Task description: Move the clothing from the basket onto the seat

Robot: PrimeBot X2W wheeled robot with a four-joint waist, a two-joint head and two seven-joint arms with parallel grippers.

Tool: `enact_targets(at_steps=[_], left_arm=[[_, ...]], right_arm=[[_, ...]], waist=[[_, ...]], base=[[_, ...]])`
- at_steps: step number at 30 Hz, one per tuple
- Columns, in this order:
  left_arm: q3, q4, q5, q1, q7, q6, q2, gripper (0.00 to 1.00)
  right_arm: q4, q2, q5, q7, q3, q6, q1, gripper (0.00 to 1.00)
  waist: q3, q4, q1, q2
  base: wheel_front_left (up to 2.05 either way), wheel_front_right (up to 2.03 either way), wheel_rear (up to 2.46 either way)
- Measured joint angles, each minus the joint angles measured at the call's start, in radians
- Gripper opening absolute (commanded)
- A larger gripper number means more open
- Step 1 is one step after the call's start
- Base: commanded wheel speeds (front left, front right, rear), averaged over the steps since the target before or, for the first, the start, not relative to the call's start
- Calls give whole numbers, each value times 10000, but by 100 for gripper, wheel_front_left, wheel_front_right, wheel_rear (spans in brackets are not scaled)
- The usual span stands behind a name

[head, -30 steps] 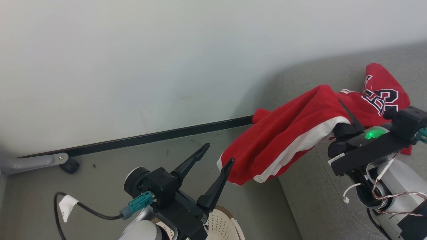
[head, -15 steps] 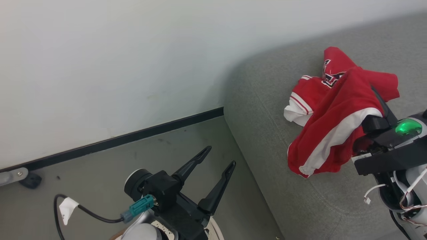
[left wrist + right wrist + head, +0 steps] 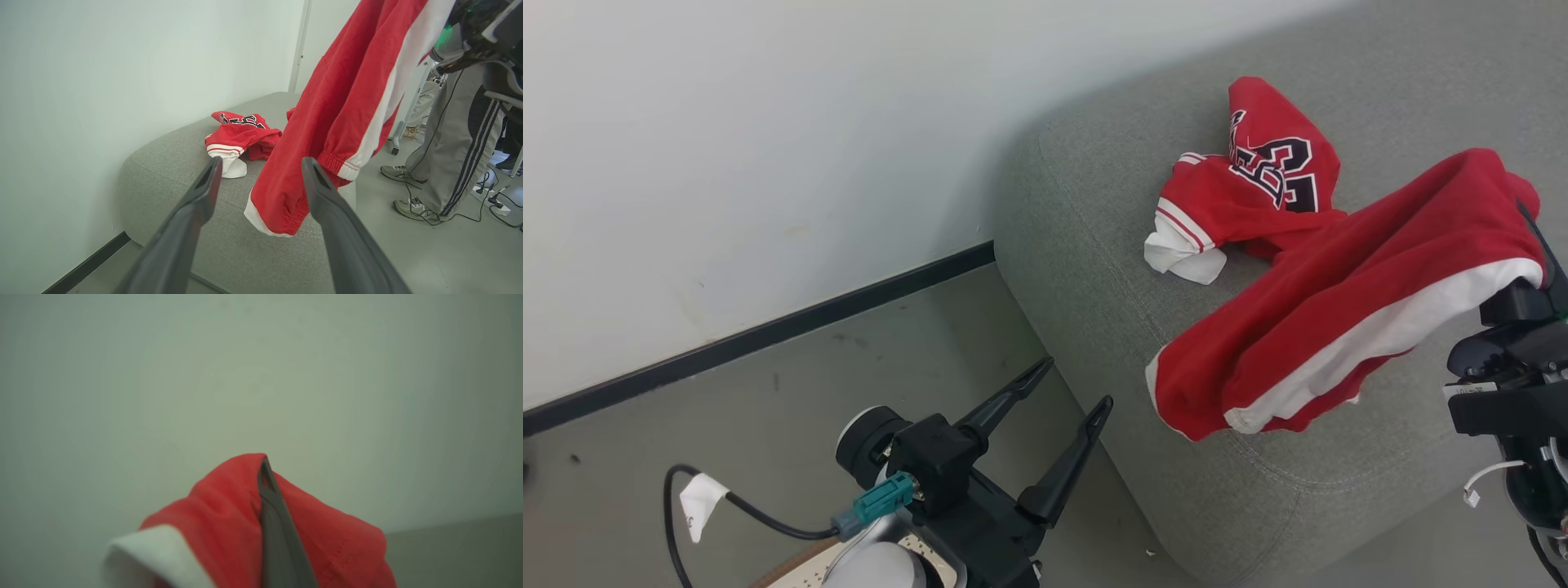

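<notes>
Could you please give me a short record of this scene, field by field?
right gripper: shut on the red striped garment, which hangs over the seat
jersey: lying crumpled on the seat
left gripper: open, empty, above the floor beside the seat
basket: rim at the head view's bottom edge
person's legs: standing on the floor past the seat

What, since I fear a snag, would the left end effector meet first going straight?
Probably the hanging red garment, ahead of the left end effector; the seat lies behind. Depth unclear.
</notes>
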Motion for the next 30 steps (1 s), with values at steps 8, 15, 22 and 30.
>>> enact_targets(at_steps=[8, 15, 22, 30], left_arm=[[-165, 27, 15, -292, 84, -8, -61, 100], [-211, -6, 29, -466, 171, -17, -100, 100], [-209, -121, 46, -752, 190, -90, -42, 100], [-290, -282, 132, -1130, 370, -100, -50, 100]], right_arm=[[-280, -188, -276, 2, -690, -113, 519, 0], [-54, -610, -439, 2, -1356, 15, 418, 0], [1020, -966, -437, 0, -1806, 280, -605, 0], [2959, -1517, -316, 2, -1996, 899, -2012, 0]], waist=[[252, -190, 0, 0], [553, -73, 0, 0], [967, 137, 0, 0], [1531, 438, 1, 0]], base=[[0, 0, 0], [0, 0, 0], [0, 0, 0], [0, 0, 0]])
